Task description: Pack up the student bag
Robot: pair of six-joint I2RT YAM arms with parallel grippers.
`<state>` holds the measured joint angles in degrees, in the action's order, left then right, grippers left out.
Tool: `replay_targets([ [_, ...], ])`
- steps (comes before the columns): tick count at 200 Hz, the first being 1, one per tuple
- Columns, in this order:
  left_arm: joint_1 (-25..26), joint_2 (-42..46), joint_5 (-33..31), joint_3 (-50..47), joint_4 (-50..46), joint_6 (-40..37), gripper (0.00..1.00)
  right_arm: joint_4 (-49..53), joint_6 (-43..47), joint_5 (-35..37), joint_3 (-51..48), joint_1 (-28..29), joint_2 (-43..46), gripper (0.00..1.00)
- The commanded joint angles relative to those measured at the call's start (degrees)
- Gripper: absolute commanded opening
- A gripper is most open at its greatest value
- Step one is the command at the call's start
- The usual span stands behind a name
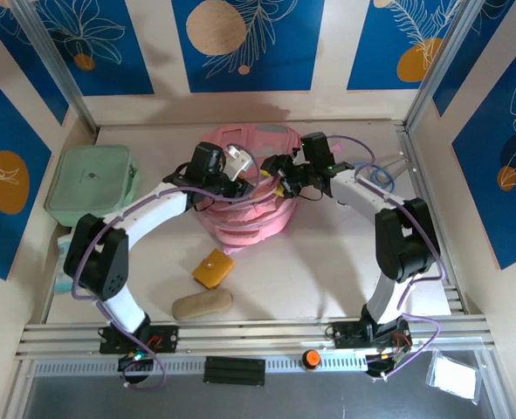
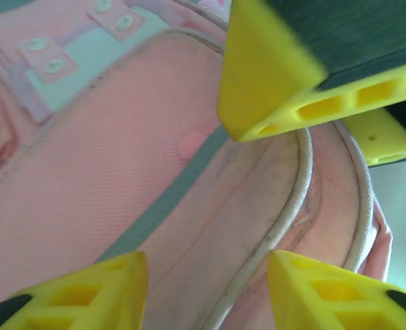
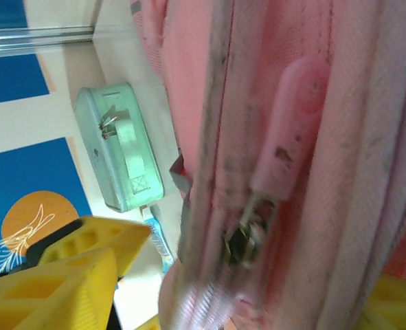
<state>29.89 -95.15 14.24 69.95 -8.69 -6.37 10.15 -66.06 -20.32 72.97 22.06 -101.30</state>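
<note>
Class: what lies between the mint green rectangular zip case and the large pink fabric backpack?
The left arm's white forearm, seen in the top view, crosses between the green case and the pink backpack.

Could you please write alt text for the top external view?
Two arms meet over a pink backpack mid-table, the left gripper and right gripper close together. A mint green case lies far left; an orange item and a beige item lie nearer the bases.
</note>
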Motion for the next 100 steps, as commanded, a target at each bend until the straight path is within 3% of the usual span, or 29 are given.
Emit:
replay_targets([
  [1,-0.19,4.63,-8.3,-2.11,1.46,7.35,0.66,2.86,0.26,0.24,2.41,0.61,-1.22,0.58],
  [21,-0.18,7.3,-12.11,-4.36,-0.79,15.71,0.73,3.57,1.12,0.8,2.41,0.78,-1.62,0.36],
  [47,-0.23,10.67,-15.06,-7.83,-4.08,29.68,0.72,2.51,2.22,0.51,2.34,1.13,-1.98,0.22],
  [76,0.52,13.29,-8.68,-12.85,-2.4,41.29,0.64,0.01,2.86,-0.54,2.18,1.58,-1.99,0.16],
  [100,4.07,14.7,-9.76,-15.48,-1.38,46.89,0.61,-0.66,3.47,-0.77,2.42,1.84,-1.89,0.16],
])
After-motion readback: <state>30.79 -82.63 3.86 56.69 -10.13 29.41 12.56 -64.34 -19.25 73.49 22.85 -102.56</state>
